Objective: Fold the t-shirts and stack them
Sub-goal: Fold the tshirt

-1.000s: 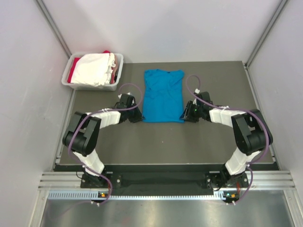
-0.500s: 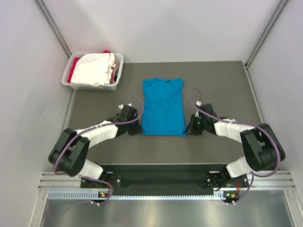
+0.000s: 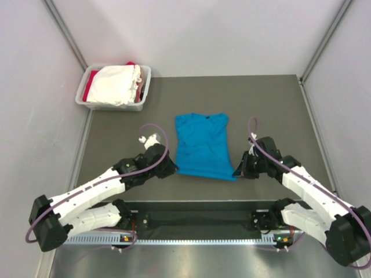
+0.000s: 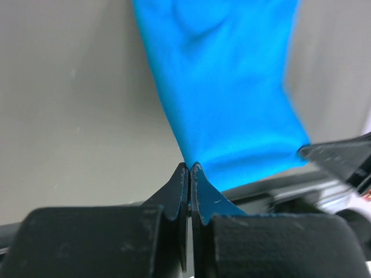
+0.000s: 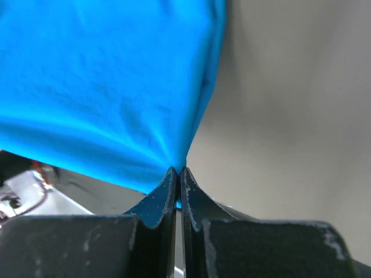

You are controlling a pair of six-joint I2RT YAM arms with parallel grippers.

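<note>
We had both grippers pinched on the blue t-shirt [image 3: 202, 145]: left gripper [image 4: 189, 169] on its near left corner, right gripper [image 5: 178, 171] on its near right corner. Fingers were pressed together with only cloth between them. The shirt lay mid-table, collar end away from the arms. Its sleeves looked tucked in, so it read as one long narrow panel. The two near corners were drawn up to the fingertips.

We judged the task early. The lengthwise fold looked done on this shirt, the crosswise fold was not yet made, and nothing was stacked. A white shirt [image 3: 116, 84] and a red one [image 3: 88, 92] sat bunched in the pale grey tub [image 3: 113, 107] at the far left corner, unfolded as far as we could tell.

The table [image 3: 272, 110] was a dark matte grey-brown top. Plain pale walls [image 3: 203, 35] closed three sides, and a metal rail [image 3: 232, 238] ran along the near edge by the arm bases.
</note>
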